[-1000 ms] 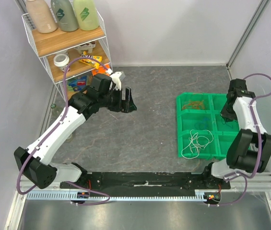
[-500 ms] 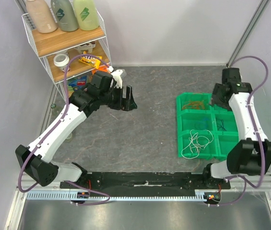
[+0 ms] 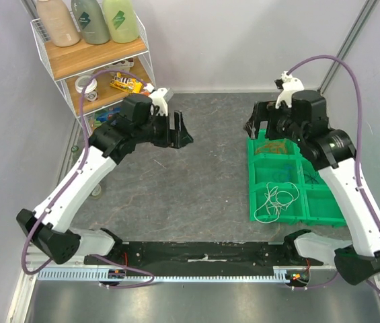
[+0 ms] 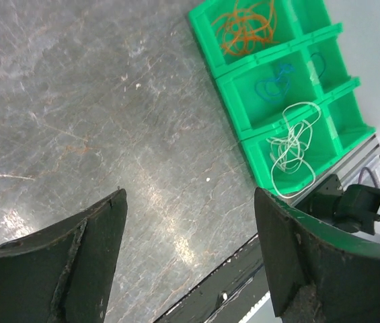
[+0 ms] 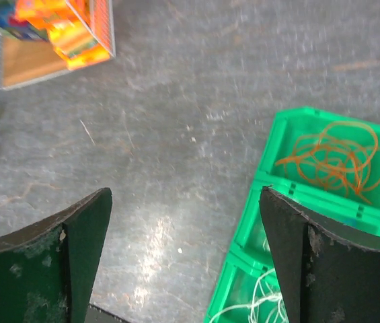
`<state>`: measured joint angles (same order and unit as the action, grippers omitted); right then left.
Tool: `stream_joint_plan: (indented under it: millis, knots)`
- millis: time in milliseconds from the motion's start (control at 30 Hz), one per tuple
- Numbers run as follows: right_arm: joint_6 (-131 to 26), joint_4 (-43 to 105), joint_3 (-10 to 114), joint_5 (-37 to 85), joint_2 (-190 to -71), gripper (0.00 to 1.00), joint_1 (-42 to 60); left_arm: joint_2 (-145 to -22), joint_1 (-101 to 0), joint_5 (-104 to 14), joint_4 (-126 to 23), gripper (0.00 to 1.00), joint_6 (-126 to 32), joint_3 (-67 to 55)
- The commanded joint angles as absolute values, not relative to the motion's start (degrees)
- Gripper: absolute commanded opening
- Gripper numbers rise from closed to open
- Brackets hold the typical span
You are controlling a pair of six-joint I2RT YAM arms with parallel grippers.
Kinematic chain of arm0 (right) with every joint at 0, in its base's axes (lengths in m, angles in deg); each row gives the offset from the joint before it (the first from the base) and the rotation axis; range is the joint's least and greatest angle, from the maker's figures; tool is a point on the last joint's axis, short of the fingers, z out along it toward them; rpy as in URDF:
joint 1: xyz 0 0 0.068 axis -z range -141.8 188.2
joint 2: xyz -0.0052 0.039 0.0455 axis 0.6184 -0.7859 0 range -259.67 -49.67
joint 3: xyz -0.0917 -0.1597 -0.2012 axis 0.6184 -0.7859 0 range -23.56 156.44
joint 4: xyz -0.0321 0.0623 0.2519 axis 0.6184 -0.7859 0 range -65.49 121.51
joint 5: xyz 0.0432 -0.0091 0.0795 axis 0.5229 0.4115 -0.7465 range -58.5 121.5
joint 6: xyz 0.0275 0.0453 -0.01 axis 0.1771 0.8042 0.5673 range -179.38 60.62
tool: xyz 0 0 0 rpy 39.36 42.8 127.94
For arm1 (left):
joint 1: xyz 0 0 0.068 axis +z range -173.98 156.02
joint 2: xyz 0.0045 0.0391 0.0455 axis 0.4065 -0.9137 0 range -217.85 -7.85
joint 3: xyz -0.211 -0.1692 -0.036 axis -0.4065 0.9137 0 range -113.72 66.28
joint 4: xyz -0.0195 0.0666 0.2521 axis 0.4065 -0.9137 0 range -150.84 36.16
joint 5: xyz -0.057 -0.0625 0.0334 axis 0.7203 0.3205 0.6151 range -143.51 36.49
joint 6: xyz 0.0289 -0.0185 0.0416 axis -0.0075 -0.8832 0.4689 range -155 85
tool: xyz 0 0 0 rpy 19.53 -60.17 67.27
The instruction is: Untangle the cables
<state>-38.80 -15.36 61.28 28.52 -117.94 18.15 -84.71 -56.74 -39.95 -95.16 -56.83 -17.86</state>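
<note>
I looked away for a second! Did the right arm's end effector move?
Yes. The right end effector swung left across the green plastic compartment tray, from over its right side to its far left corner.

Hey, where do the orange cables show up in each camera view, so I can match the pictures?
Top external: orange cables right of centre, in the far-left compartment of the green tray.
Left wrist: orange cables at the top, right of centre.
Right wrist: orange cables at the right edge, mid-height.
Shared landmark: the green tray that holds them.
</note>
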Motion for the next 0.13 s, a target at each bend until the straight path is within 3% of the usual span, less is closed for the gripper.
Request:
stream_joint_plan:
  millis: [0, 100]
  knots:
    - [-41.09, -6.20, 66.52, 27.36, -112.00, 0.98, 17.81, -77.64, -56.77, -43.13, -90.23, 0.82, -57.95, -24.24]
    - [-42.76, -3.04, 70.03, 32.97, -109.00, 0.98, 17.90, -74.57, -56.85, -46.73, -87.16, 0.85, -57.24, -28.02]
